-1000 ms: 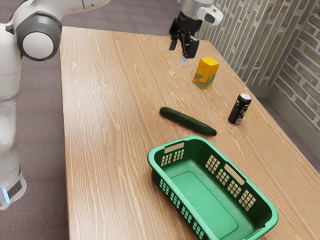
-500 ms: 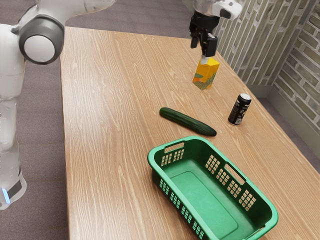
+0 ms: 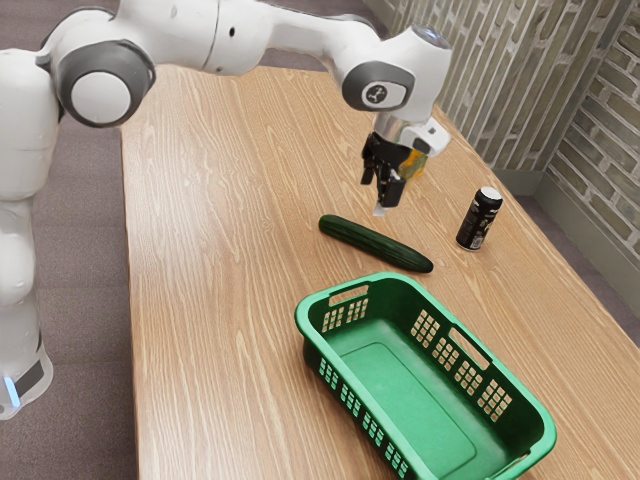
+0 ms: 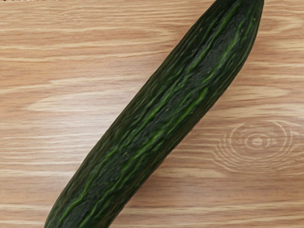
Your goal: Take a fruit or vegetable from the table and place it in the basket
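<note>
The gripper [image 3: 376,196], fingers apparently spread, hangs above the cucumber [image 3: 375,243], which lies in from the table's [image 3: 220,250] edges, one end near the basket [image 3: 325,293]. Best square across its middle, descend straight, then squeeze evenly.

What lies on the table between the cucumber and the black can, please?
A bare stretch of tabletop separates the cucumber from the black can, as the exterior view shows.

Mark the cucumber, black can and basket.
Cucumber [image 3: 376,243]: exterior view, middle of its upper side.
Black can [image 3: 479,220]: exterior view, middle of its side.
Basket [image 3: 405,395]: exterior view, bare inner floor.
</note>
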